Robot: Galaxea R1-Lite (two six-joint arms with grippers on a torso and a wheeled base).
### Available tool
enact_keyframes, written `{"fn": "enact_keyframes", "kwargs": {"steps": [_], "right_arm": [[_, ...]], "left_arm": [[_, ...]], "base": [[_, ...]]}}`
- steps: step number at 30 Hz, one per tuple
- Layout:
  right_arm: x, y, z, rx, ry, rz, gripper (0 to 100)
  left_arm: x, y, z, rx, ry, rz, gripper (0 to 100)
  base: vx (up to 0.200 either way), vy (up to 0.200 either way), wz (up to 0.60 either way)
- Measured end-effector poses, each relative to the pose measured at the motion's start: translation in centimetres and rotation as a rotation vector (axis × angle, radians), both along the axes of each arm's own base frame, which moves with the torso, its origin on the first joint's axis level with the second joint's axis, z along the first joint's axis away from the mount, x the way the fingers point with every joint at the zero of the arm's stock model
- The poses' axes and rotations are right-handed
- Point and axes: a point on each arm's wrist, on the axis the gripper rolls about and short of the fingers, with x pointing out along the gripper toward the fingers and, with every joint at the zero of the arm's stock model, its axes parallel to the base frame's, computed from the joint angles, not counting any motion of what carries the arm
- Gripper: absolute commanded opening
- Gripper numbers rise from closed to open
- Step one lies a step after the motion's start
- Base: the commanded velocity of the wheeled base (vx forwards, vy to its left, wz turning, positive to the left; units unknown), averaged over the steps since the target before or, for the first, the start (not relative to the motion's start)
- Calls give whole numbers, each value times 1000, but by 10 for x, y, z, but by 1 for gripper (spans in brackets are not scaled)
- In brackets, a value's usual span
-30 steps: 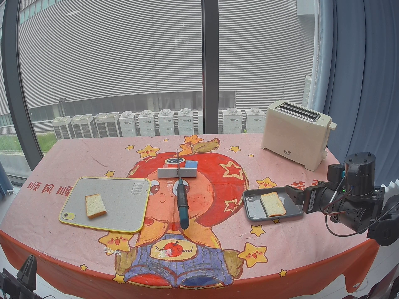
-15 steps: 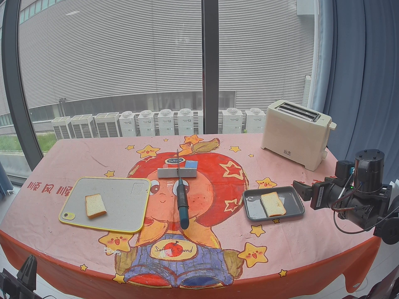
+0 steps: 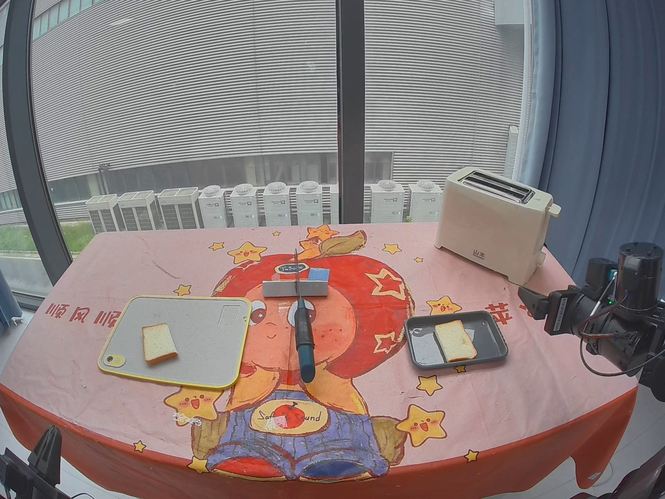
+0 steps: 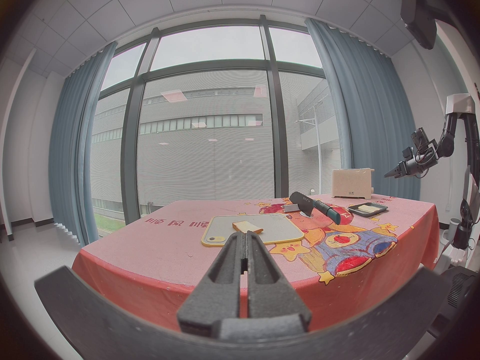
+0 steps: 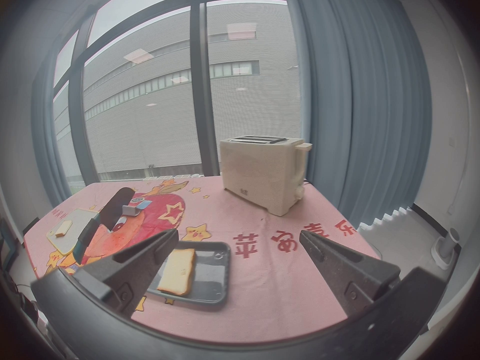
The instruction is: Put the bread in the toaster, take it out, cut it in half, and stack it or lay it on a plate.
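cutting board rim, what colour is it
Yellow-green, around the grey speckled surface of the cutting board. The head view shows it best.

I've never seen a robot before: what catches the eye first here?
A knife lies mid-table on a bright cartoon tablecloth. One slice lies on a board at left, another slice on a tray at right, near the toaster. The right gripper hangs open at far right.
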Motion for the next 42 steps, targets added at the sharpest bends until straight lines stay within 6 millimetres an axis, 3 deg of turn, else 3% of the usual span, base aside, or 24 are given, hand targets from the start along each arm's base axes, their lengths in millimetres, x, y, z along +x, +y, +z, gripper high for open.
{"fn": "enact_keyframes", "kwargs": {"steps": [6, 25, 42], "right_arm": [[-7, -16, 4, 8, -21, -56, 100], [-41, -38, 14, 35, -100, -120, 100], [-91, -50, 20, 44, -213, -106, 100]], "left_arm": [[0, 0, 0, 0, 0, 0, 0], [0, 0, 0, 0, 0, 0, 0], [0, 0, 0, 0, 0, 0, 0]], "base": [[0, 0, 0], [0, 0, 0], [0, 0, 0]]}}
